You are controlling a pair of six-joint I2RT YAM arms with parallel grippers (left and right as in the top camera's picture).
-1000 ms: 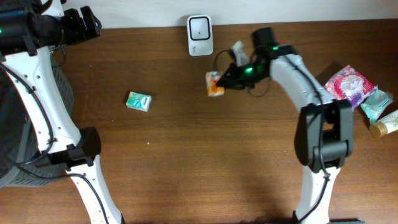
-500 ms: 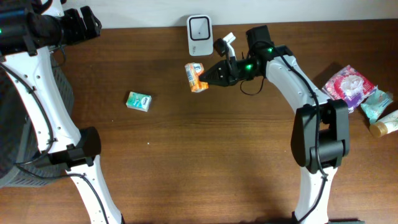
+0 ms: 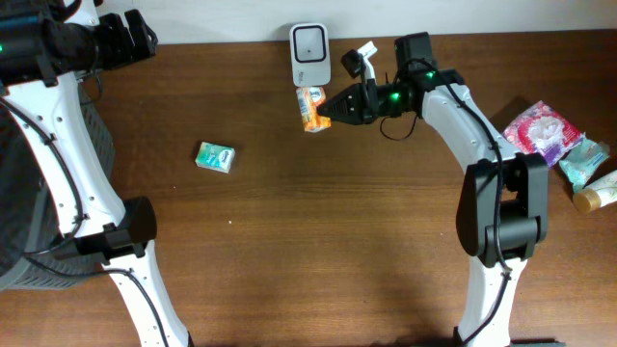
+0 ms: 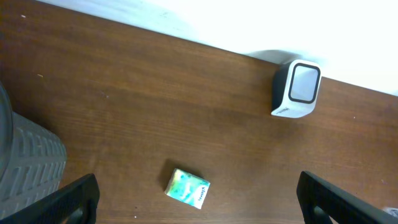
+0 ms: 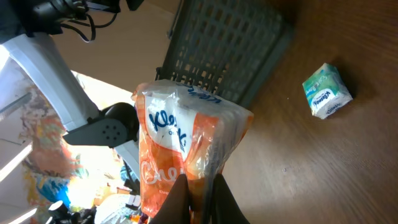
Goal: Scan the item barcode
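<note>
An orange Kleenex tissue packet (image 3: 309, 106) hangs just below the white and grey barcode scanner (image 3: 310, 55) at the table's back edge. My right gripper (image 3: 330, 106) is shut on it from the right. In the right wrist view the packet (image 5: 186, 143) fills the middle, pinched between the dark fingers (image 5: 180, 202) of the right gripper (image 5: 199, 199). My left gripper (image 3: 135, 39) is at the far back left, open and holding nothing. In the left wrist view, the left gripper (image 4: 199, 213) looks down on the scanner (image 4: 297, 88) and a green tissue pack (image 4: 187, 188).
The green tissue pack (image 3: 215, 156) lies on the table left of centre. A dark grey basket (image 3: 19, 231) stands off the left edge. At the right edge lie a pink-and-white packet (image 3: 542, 130), a pale green pack (image 3: 584, 160) and a tube (image 3: 600, 191).
My right gripper has carried the orange packet leftward, then back up towards the scanner. The left arm and the green pack have not moved.
</note>
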